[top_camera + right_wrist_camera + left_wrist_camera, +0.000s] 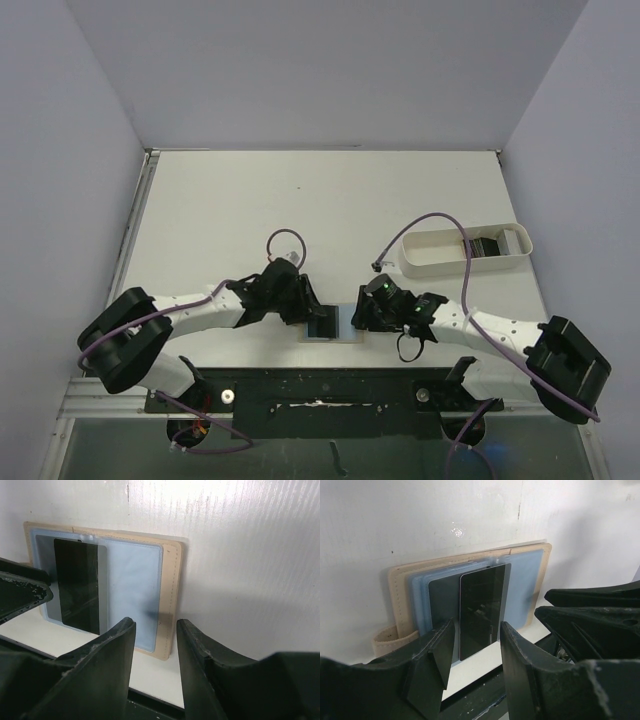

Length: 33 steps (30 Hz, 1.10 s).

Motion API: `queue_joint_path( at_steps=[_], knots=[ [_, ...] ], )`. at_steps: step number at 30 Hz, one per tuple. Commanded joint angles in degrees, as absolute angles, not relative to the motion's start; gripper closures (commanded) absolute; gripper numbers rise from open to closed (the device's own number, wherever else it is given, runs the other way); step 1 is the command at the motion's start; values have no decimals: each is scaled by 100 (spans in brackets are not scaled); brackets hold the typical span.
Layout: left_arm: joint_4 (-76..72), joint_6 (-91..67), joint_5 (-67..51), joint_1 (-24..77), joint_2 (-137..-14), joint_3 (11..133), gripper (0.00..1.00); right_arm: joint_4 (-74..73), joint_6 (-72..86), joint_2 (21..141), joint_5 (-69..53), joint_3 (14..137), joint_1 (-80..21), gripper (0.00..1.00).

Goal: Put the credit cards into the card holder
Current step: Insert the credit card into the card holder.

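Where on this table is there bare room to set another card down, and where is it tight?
Bare: the far table, from its far edge down to the tray, and its left side. Tight: the near edge, where the left pincer and right pincer flank the open wallet.

I see the card holder (399, 600) tan with pale stitching, its lining light blue. The credit card (481, 611) on it is glossy black. The tray (430, 262) right of the card holder is white.
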State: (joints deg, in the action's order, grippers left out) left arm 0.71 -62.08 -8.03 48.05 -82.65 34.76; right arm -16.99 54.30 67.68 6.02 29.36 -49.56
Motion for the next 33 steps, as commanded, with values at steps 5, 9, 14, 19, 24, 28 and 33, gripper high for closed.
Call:
queue_joint_path(
  at_steps=[5, 9, 14, 19, 24, 28, 33],
  knots=[
    [-250, -6395, -843, 4967, -8438, 3573, 59, -1240, 5414, 6919, 718, 2922, -4975, 60],
    [-356, -6438, -857, 5028, -8532, 3591, 59, -1112, 5418, 6994, 628, 2877, -4974, 60],
    [-449, -6439, -882, 5080, -8643, 3666, 59, -1040, 5407, 7017, 591, 2865, -4979, 61],
    [-475, -6442, -892, 5107, -8576, 3744, 59, -1050, 5388, 6973, 580, 2874, -4980, 62],
    [-290, -6427, -719, 5106, -8387, 3744, 59, -1135, 5365, 6882, 597, 2878, -4977, 62],
    [-69, -6418, -582, 5098, -8336, 3744, 59, -1307, 5312, 6709, 729, 2900, -4972, 59],
    [62, -6401, -471, 5099, -8405, 3942, 58, -1354, 5278, 6647, 790, 2894, -4910, 58]
  ],
)
